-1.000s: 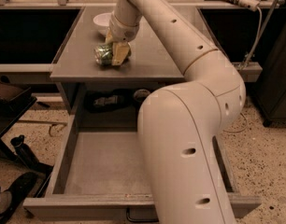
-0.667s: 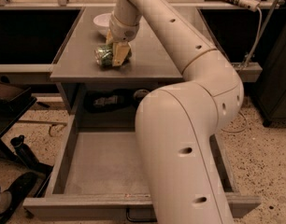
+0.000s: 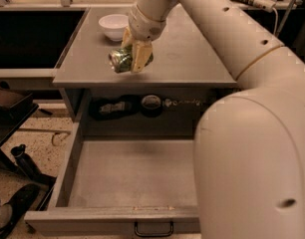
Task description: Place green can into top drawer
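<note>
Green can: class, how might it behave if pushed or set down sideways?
Held sideways in the gripper over the tabletop, the green can looks rigid and round, so it would probably roll on the top drawer's flat bottom. Its smooth metal might slip in the jaws.

Warm, dim, yellowish light falls from above. The bench (image 3: 192,59) top shows an even grey-brown with a soft sheen, and the white bowl (image 3: 114,26) at its back is the brightest spot. The hand (image 3: 133,62), over the bench's front left part and clasped round the green can (image 3: 120,60), catches light on its pale fingers; the can's metal end glints faintly. The big pale arm (image 3: 252,133) is lit on top and shaded beneath. The recess under the bench lies in deep shadow, which darkens the back of the top drawer (image 3: 132,173).
</note>
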`<state>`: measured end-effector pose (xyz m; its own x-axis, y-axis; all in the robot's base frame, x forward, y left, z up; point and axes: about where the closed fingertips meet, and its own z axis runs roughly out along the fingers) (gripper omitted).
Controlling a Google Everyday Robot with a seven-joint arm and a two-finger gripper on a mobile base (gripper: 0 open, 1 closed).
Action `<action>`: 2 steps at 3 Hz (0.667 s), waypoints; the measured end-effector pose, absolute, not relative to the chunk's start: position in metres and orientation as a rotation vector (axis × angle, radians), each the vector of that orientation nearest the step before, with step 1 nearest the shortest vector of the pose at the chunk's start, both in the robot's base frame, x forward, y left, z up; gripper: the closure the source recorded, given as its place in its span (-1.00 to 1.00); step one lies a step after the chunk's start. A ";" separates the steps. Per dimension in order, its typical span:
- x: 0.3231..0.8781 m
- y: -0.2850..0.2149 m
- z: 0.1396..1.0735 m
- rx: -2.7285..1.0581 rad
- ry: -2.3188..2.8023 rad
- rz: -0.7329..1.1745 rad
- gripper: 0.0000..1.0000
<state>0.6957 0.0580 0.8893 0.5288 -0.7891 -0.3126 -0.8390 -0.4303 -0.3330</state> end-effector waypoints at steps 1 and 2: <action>0.639 0.043 0.902 -2.316 1.244 0.237 1.00; 0.591 0.033 0.912 -2.232 1.193 0.261 1.00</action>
